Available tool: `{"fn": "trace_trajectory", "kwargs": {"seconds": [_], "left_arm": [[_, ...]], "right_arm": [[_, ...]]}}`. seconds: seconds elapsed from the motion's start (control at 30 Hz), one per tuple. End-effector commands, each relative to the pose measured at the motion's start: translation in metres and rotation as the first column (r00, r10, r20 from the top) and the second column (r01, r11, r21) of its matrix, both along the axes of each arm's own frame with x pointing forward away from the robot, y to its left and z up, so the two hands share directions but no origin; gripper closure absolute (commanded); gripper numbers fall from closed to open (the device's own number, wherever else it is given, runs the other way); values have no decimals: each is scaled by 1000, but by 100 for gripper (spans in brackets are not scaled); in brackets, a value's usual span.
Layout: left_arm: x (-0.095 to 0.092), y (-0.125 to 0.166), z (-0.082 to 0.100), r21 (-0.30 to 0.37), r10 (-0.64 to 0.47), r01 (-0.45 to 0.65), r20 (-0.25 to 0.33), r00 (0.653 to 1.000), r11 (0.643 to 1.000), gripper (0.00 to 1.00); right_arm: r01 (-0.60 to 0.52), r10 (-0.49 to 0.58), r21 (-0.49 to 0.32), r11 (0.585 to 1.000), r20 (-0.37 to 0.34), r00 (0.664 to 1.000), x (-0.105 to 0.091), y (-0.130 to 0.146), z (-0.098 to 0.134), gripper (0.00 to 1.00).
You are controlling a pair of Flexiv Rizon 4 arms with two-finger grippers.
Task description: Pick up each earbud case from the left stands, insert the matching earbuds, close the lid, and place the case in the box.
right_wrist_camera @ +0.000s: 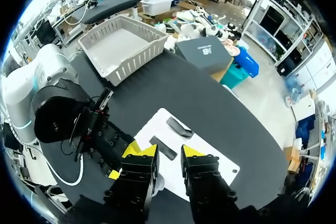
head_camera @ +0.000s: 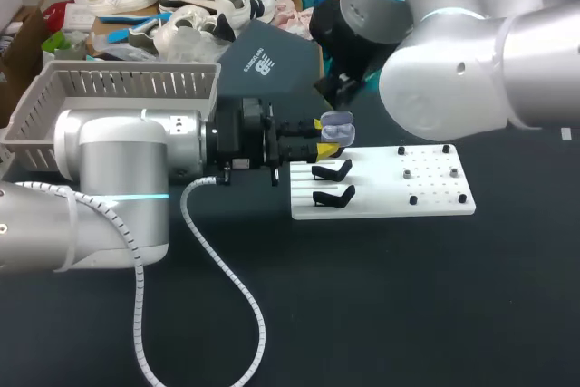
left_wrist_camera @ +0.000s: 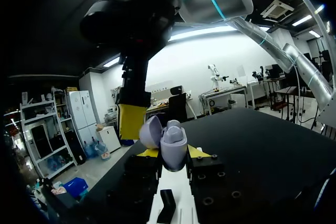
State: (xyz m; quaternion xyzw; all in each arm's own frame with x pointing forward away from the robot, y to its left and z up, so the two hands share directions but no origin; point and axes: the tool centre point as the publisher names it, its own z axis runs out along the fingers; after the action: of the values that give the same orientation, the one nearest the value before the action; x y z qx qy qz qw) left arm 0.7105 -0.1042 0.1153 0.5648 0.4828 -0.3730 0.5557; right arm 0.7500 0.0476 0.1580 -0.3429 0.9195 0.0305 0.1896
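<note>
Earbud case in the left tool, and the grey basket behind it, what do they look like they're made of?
The earbud case looks like smooth lavender plastic: its rounded shell and open lid carry a soft sheen. The basket seems to be moulded grey plastic with a matte finish, going by its evenly slotted walls and thick rim.

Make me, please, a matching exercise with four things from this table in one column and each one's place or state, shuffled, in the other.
Things:
1. earbud case
2. grey basket
3. black stands
4. right end effector

Places or states:
A. on the white board
B. above the white board, fingers apart
C. gripped by the left end effector, lid open
D. at the back left of the table

Pairs: 1-C, 2-D, 3-A, 4-B.
</note>
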Motion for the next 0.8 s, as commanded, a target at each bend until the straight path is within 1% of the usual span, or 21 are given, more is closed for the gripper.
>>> {"fn": "trace_trajectory", "kwargs": {"seconds": [0.03,0.33,0.53,0.67,0.73,0.8], "left_arm": [[0,-1,0,1,2,-2,0,1000,1000,100],[0,-1,0,1,2,-2,0,1000,1000,100],[0,-1,0,1,2,-2,0,1000,1000,100],[0,-1,0,1,2,-2,0,1000,1000,100],[5,5,2,2,18,-18,10,1000,1000,100],[11,12,6,-13,45,-44,12,999,999,100]], "right_arm": [[14,-14,-2,1000,11,1000,-10,-5,1,76],[39,-39,4,999,21,999,-27,-10,3,76],[52,-53,12,999,21,998,-32,-10,2,76],[73,-74,26,997,37,997,-35,-14,7,76],[91,-93,40,995,48,995,-36,-20,10,75],[116,-120,55,992,58,991,-36,-27,13,75]]}}
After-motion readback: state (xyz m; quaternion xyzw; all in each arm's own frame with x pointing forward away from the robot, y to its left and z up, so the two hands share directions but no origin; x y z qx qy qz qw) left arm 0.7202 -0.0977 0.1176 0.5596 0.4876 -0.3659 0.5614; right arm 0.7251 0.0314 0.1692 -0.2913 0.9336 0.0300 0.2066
